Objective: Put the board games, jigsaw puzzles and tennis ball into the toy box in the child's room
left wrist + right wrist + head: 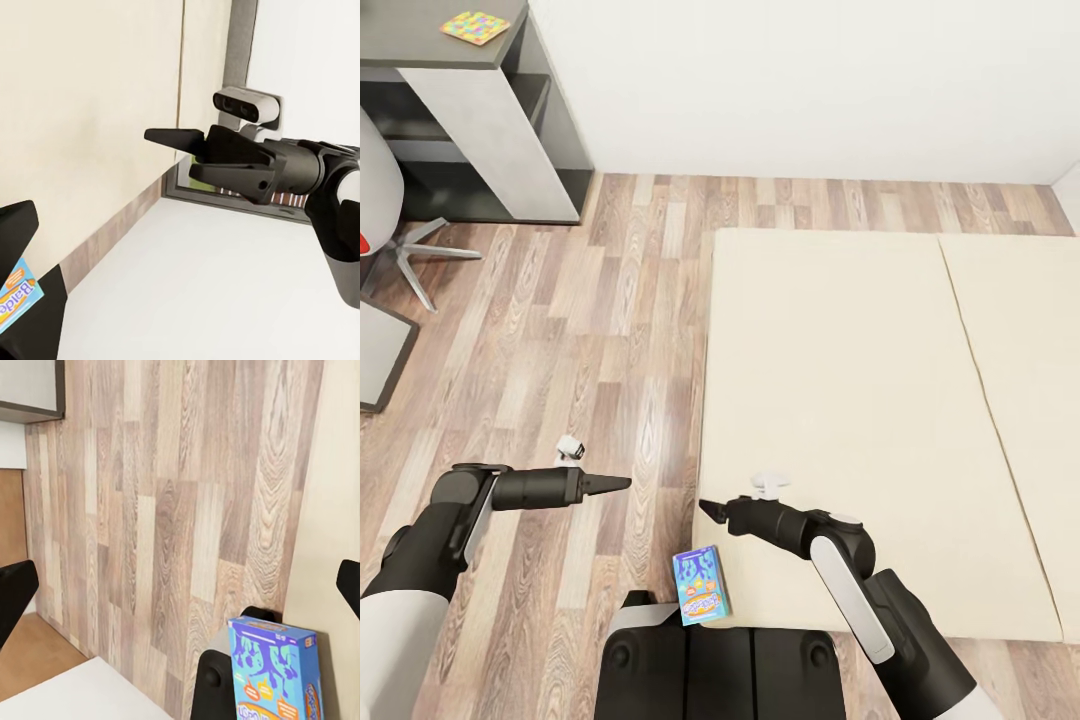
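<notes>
Step in hand: collection of a board game from the bed (860, 400) was judged to be under way, with nothing grasped yet.
Blue board game (701, 585): a small, mostly blue box was seen lying flat at the near corner of the mattress, against the robot's base, its printed face turned toward the head camera.
Long axis: it was judged to point roughly away from the robot, turned slightly; in the right wrist view the box (276, 671) was seen lying flat beside the dark base.
Left gripper (622, 484): it was held over the wood floor, pointed toward the bed; whether its jaws were parted could not be told.
Right gripper (706, 510): it was pointed toward the left arm, above the mattress edge; its fingertips were seen spread wide in its wrist view, nothing between them.
Jigsaw puzzle (476, 26): one was seen lying flat on the table's dark unit (420, 50), well apart.
Next move: lowering of the right gripper to the box, jaws across its thin sides, was judged to be required.
</notes>
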Robot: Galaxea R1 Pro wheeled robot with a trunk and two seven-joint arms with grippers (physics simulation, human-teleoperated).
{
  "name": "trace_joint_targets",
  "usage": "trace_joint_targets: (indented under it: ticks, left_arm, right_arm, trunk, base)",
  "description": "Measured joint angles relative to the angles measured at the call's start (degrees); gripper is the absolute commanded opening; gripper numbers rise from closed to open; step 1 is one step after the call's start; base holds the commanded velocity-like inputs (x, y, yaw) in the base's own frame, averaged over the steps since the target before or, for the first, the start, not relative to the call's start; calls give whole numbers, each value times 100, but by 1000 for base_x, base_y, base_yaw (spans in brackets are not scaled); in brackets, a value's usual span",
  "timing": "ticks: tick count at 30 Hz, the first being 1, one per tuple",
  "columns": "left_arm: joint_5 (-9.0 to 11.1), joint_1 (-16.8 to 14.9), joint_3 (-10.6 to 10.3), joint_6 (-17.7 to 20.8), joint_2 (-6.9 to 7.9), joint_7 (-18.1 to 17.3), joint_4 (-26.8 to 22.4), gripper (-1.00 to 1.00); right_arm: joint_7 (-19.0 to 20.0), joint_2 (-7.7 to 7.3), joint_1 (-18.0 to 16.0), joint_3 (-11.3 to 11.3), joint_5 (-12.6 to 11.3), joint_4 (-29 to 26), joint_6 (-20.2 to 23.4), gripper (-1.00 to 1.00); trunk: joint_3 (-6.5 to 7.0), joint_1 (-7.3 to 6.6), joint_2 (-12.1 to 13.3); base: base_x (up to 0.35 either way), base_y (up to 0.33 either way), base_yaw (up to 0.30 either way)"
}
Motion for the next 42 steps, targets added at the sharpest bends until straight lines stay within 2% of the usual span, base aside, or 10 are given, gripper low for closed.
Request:
trace_joint_targets:
  ticks: [3,6,15,42]
  left_arm:
    - [1,1,-1,-1,-1,0,0,100]
    - [-37,6,-16,-37,-75,3,62,100]
    - [-38,7,-19,-37,-69,40,62,100]
    - [-37,7,-21,-37,-67,64,62,100]
  right_arm:
    - [1,3,0,1,1,3,-34,100]
    - [-50,94,-1,10,-5,-81,56,100]
    - [-51,199,-1,-19,-2,76,138,100]
    - [-51,210,-1,-25,7,171,121,100]
  trunk:
    - [0,0,0]
    - [0,0,0]
    - [0,0,0]
    - [0,0,0]
  base:
    - [0,0,-1]
    - [0,0,0]
    - [0,0,0]
    - [0,41,0]
